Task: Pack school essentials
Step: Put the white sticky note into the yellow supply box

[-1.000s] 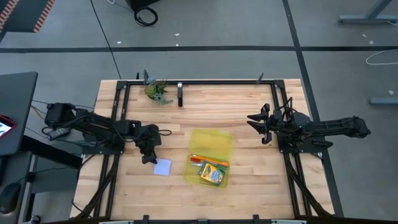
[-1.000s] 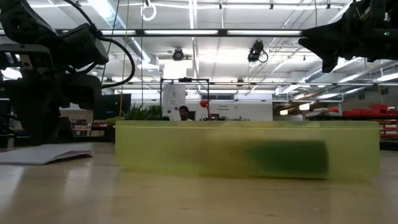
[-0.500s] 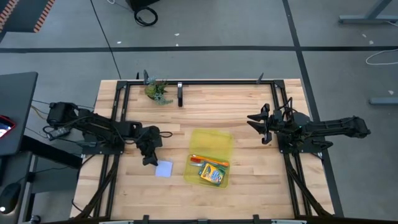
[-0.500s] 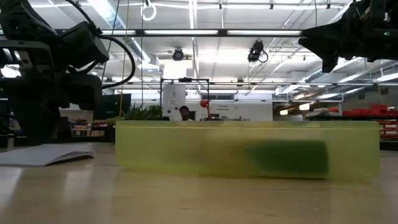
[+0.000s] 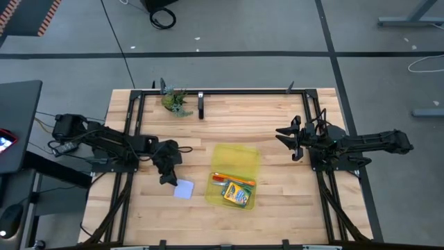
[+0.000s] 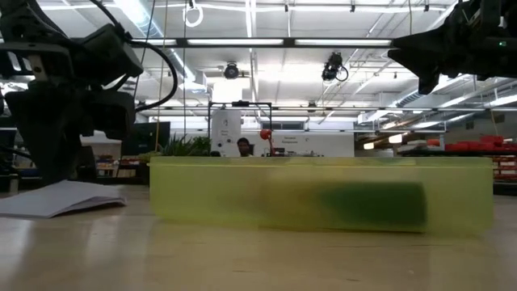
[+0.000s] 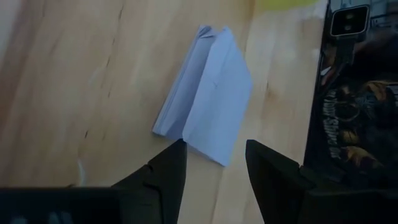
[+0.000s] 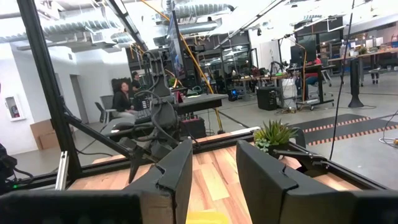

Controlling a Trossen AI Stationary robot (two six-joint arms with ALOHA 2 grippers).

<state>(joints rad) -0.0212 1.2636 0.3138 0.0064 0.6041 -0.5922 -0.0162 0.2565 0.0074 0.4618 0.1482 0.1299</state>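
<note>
High view shows the table [image 5: 277,201], a pale wooden top with black rails along its far edge and both sides, and the two dark arms reaching in over it from left and right. Next in size, the yellow case [image 5: 234,175] lies flat near the middle, a little toward the near edge, open side up; the crayon box [image 5: 237,194] sits in its near end with the orange pencil [image 5: 232,180] lying across just behind it, both inside the case. From the low view the case is a long translucent wall with a dark green blur showing through it. The right gripper [image 5: 288,142] hangs above bare wood, well to the right of the case, its fingers spread with a clear gap and nothing between them, as the right wrist view shows. The left gripper [image 5: 166,178] is down low, left of the case, fingers spread and empty, their tips just over the edge of the note pad [image 5: 183,189]. That pad, pale blue, lies on the wood just beside the case's near left corner, its top sheets lifted slightly. A leafy clump [image 5: 174,101] stands at the far rail.
</note>
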